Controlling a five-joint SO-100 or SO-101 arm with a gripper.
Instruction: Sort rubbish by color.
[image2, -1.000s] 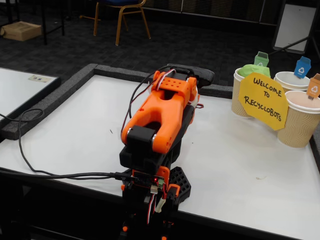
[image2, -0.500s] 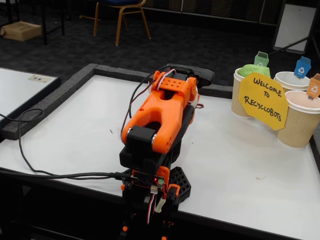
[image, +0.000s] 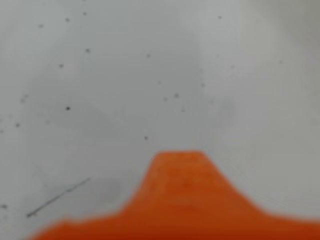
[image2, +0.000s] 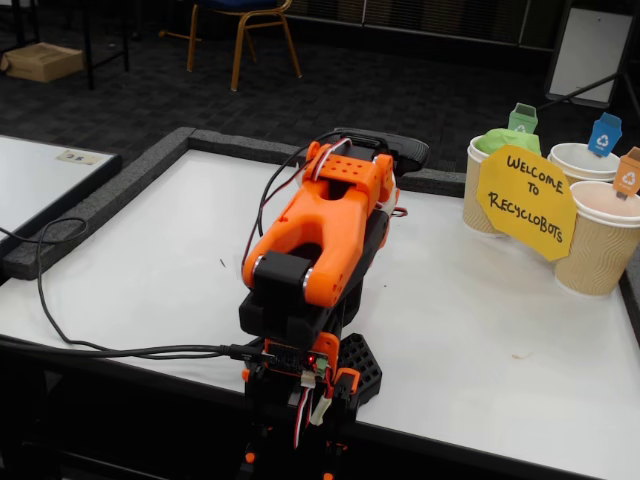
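Observation:
A green wad sits in the leftmost paper cup, under a green tag. The orange and light blue wads are not visible. The cups with the blue tag and the orange tag show no contents from here. The orange arm is folded down over its base at the table's front edge, far from the cups. In the wrist view only one blurred orange finger shows above bare white table. Nothing is held there. The jaws are hidden in the fixed view.
A yellow "Welcome to Recyclobots" sign leans on the cups at the right. A black cable runs off the left front edge. A raised grey border frames the table's left and back. Another table stands to the left.

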